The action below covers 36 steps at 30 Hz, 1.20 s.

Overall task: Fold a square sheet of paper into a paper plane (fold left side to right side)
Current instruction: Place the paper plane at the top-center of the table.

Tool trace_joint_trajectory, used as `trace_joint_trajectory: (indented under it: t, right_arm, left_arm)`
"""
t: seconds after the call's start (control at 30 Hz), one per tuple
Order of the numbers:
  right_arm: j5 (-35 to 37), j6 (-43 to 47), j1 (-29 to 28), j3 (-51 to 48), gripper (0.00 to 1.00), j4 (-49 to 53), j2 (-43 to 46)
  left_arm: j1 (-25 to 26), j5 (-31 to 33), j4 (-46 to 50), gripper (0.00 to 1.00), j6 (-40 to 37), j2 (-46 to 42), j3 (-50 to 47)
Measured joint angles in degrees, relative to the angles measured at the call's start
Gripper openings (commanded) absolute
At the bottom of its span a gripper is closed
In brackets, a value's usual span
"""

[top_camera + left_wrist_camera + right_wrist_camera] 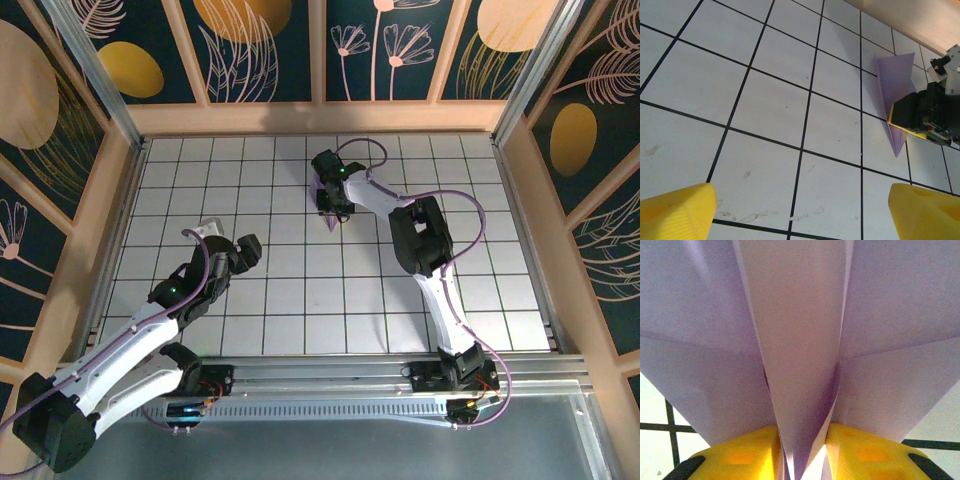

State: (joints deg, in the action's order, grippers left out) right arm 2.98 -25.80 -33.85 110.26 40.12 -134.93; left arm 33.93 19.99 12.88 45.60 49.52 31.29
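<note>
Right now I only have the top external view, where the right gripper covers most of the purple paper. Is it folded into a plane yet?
Observer: Yes. In the right wrist view the paper plane has a centre ridge with a wing spread on each side.
Operator: Is that ridge in the right gripper?
Observer: It runs between the yellow fingers of the right gripper, which flank it closely. I cannot tell whether they press it.
Operator: And the left gripper?
Observer: In the left wrist view the left gripper is wide open over bare table tiles, with nothing between its fingers.
</note>
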Motion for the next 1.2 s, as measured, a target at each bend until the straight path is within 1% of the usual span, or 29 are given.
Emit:
trace_joint_trajectory:
  t: [0.63,0.83,1.2]
  right_arm:
    - [0.04,0.04,0.00,-1.75,0.35,-0.44,1.31]
    - [0.11,-0.07,0.00,-2.05,0.38,-0.44,1.55]
    - [0.20,-2.03,0.00,-2.08,0.38,-0.44,1.55]
  left_arm:
    - [0.00,0.44,1.92,0.89,0.00,0.26,1.60]
    - [0.00,0.44,1.92,0.89,0.00,1.18,2.27]
    - [0.00,0.39,1.95,0.89,0.00,1.66,2.27]
